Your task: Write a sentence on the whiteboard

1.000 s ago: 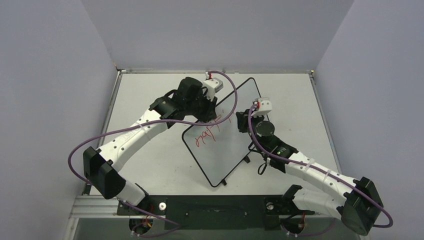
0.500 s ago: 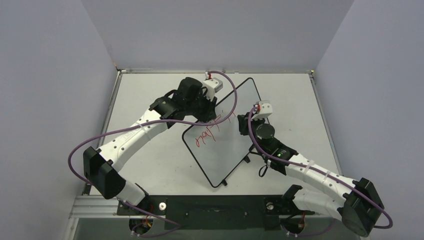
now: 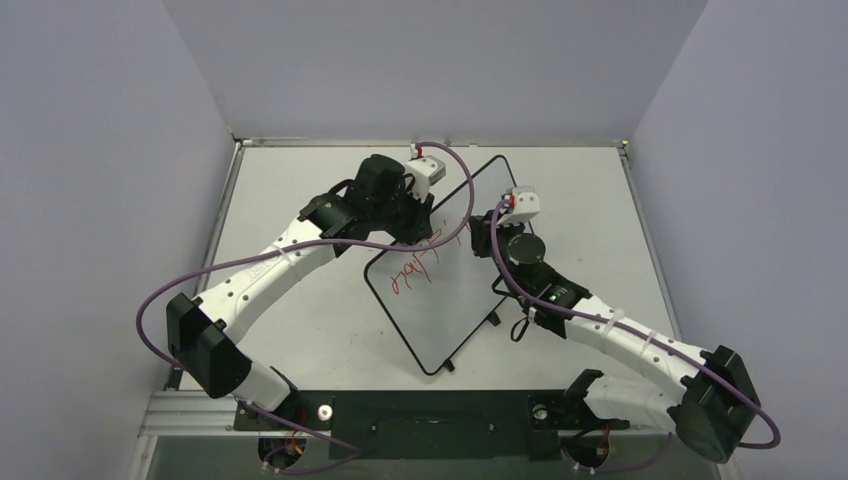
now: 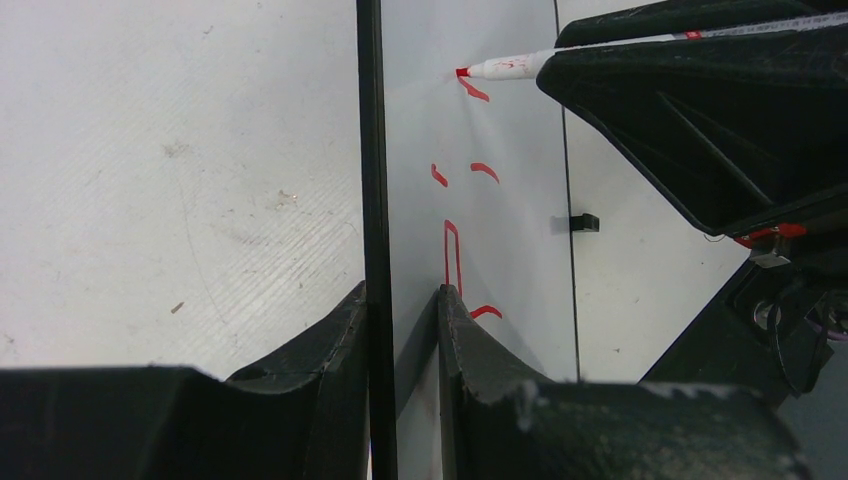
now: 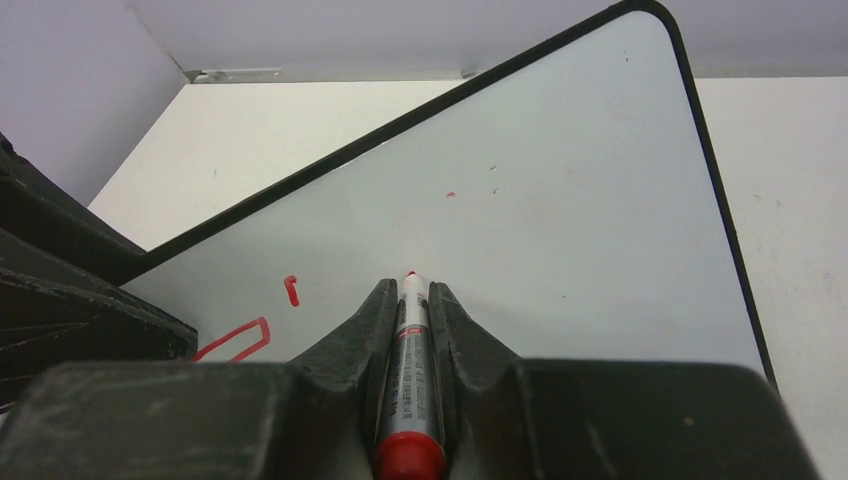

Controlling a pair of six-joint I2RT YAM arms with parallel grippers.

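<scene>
The whiteboard lies at a slant mid-table, black-rimmed and glossy. My left gripper is shut on its left rim; in the left wrist view the fingers straddle the black edge of the whiteboard. Red strokes of the sentence run along the board's left part, seen as separate marks and a loop. My right gripper is shut on a red marker, its jaws low over the whiteboard. The marker has its tip on or just above the surface.
The board rests on a matte white table enclosed by pale walls. A small black clip sits on the board's right edge, also in the left wrist view. Purple cables loop off both arms over the table.
The right gripper with the marker rose slightly and shifted a little. The left gripper and the whiteboard have stayed put.
</scene>
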